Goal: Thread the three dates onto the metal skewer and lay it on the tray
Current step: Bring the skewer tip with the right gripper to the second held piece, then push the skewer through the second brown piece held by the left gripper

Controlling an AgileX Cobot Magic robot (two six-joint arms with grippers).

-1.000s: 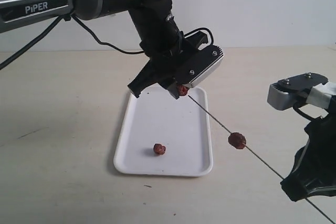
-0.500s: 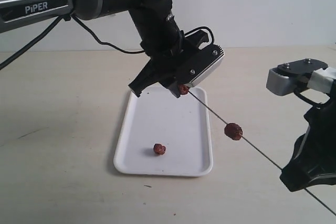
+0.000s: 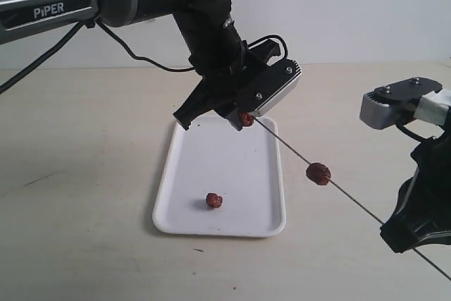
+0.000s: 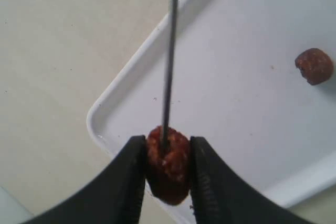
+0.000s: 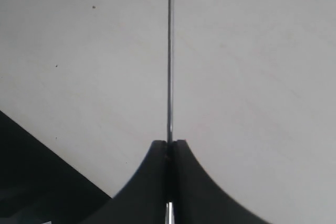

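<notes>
My left gripper (image 3: 243, 120) hangs above the far end of the white tray (image 3: 182, 218) and is shut on a reddish-brown date (image 4: 168, 163). The tip of the thin metal skewer (image 3: 352, 201) is stuck into that date (image 3: 246, 119). A second date (image 3: 318, 173) sits threaded midway along the rod, in the air right of the tray. My right gripper (image 5: 168, 144) is shut on the skewer (image 5: 169, 61) at lower right. The third date (image 3: 214, 200) lies loose on the tray (image 4: 247, 108), also visible in the left wrist view (image 4: 314, 66).
A black cable (image 3: 134, 54) loops behind the left arm. A small dark crumb (image 3: 199, 249) lies on the beige table in front of the tray. The right arm's grey wrist block (image 3: 394, 107) stands at the right edge.
The threaded date and the right gripper rose slightly, then moved back a little to the right, still rising. The left gripper and its date stayed put.
</notes>
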